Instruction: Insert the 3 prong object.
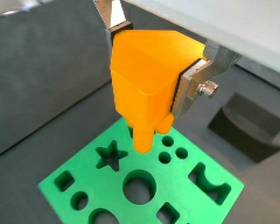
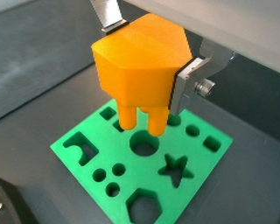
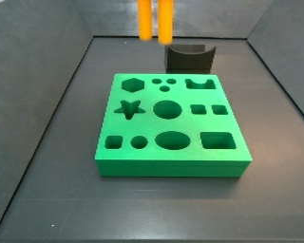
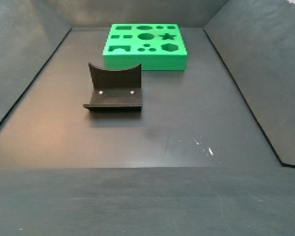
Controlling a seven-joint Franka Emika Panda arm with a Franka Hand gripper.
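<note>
The claw (image 1: 161, 68) is high above the green board (image 1: 84, 175) and is clenched on the 3 prong object (image 1: 152, 77); in both wrist views its silver fingers (image 2: 192, 79) press the two sides of the orange body. The prongs (image 2: 140, 117) hang straight down below the claw, clear of the board and not in any cutout. In a side view only the prongs (image 3: 156, 19) show, beside the dark block with a curved notch (image 3: 190, 56). Under the claw the board has star (image 2: 174, 169) and round (image 2: 145, 144) cutouts.

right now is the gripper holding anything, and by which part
Yes. The gripper, above the green board, is shut on the 3 prong object, gripping the sides of its thick orange body, prongs pointing down.
</note>
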